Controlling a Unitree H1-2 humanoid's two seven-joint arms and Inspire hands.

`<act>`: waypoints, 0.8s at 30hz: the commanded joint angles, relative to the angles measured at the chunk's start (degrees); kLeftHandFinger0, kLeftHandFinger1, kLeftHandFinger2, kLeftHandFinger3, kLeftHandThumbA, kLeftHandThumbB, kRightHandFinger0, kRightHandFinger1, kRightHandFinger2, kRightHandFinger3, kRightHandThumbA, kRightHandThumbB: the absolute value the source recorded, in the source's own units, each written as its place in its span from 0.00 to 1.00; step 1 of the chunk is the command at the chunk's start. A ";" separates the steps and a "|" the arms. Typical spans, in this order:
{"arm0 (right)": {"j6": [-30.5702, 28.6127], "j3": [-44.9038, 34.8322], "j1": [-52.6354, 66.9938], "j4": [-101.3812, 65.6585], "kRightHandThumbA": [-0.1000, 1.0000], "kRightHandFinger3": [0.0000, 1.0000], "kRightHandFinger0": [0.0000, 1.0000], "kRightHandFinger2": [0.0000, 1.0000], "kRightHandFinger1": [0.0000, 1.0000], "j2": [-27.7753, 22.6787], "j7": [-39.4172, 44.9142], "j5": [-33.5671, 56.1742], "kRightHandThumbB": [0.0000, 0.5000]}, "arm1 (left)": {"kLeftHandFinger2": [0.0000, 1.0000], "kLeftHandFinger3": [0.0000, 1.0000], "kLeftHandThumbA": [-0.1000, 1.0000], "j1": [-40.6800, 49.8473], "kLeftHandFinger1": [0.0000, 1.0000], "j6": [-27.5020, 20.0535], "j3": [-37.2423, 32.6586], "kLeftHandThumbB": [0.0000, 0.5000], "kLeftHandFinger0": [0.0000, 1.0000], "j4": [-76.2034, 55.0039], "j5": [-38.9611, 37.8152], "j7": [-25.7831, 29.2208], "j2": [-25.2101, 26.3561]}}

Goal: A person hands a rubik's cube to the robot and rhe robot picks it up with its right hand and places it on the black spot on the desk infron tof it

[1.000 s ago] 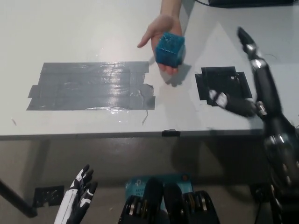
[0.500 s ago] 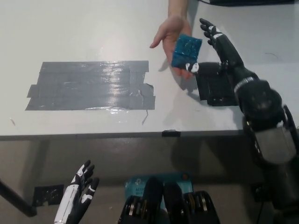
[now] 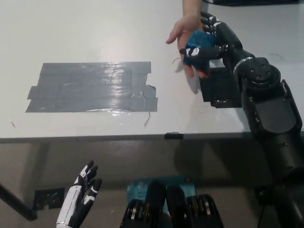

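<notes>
A blue Rubik's cube (image 3: 197,48) lies in a person's open palm (image 3: 184,29) above the far right of the white desk. My black right hand (image 3: 214,42) has its open fingers around the cube from the right, not yet closed, while the palm still lies under it. The black spot (image 3: 219,89), a square of black tape, lies on the desk just below the cube; my right forearm covers part of it. My white left hand (image 3: 81,199) rests open at the lower left, below the desk edge.
A wide patch of grey tape (image 3: 92,87) covers the middle left of the desk (image 3: 71,33). The desk's front edge (image 3: 142,137) runs across the picture. A dark object sits at the top right corner.
My right hand has moved in from the cube's right side and put its open fingers around it. The person's palm and cube have shifted slightly right and farther away.
</notes>
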 commanded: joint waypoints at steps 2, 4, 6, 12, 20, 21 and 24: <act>-3.27 2.44 -3.06 -2.13 0.69 1.00 1.00 1.00 1.00 -1.36 -0.70 -1.79 0.82 | 1.00 1.00 0.87 -0.60 1.00 -0.80 -0.48 0.25 1.00 -1.42 -0.17 -1.13 0.67; -3.64 3.80 -2.79 -2.35 0.21 0.80 0.53 0.71 0.59 -1.24 -4.51 -4.60 0.65 | 1.00 1.00 0.82 -0.53 1.00 -0.28 -0.25 0.21 1.00 -2.02 -1.04 -1.30 0.44; -3.32 5.99 -2.61 -2.83 0.01 0.49 0.06 0.46 0.27 -1.95 -5.53 -7.20 0.53 | 1.00 1.00 0.81 -0.82 1.00 -0.21 -0.16 0.18 1.00 -2.12 -0.69 -1.22 0.51; -3.12 8.84 -1.27 -5.64 0.00 0.92 0.14 1.00 0.63 -3.71 -5.25 -8.97 0.35 | 1.00 1.00 0.84 -1.45 1.00 1.02 0.02 0.23 1.00 -2.51 -1.16 -1.84 0.54; -3.98 8.54 -0.54 -7.65 0.00 1.00 0.25 1.00 0.75 -4.98 -5.22 -9.06 0.31 | 1.00 1.00 0.83 -1.92 1.00 1.31 0.37 0.23 0.98 -2.34 -2.24 -2.48 0.50; -4.89 7.94 -0.44 -7.98 0.00 1.00 0.25 1.00 0.75 -5.04 -5.42 -8.59 0.32 | 1.00 1.00 0.83 -1.89 1.00 1.29 0.36 0.23 0.98 -2.35 -2.18 -2.50 0.51; -6.66 6.84 -0.69 -9.03 0.00 1.00 0.26 1.00 0.76 -5.28 -6.33 -8.20 0.31 | 1.00 1.00 0.81 -2.10 1.00 0.88 0.56 0.22 0.96 -2.08 -2.50 -2.55 0.44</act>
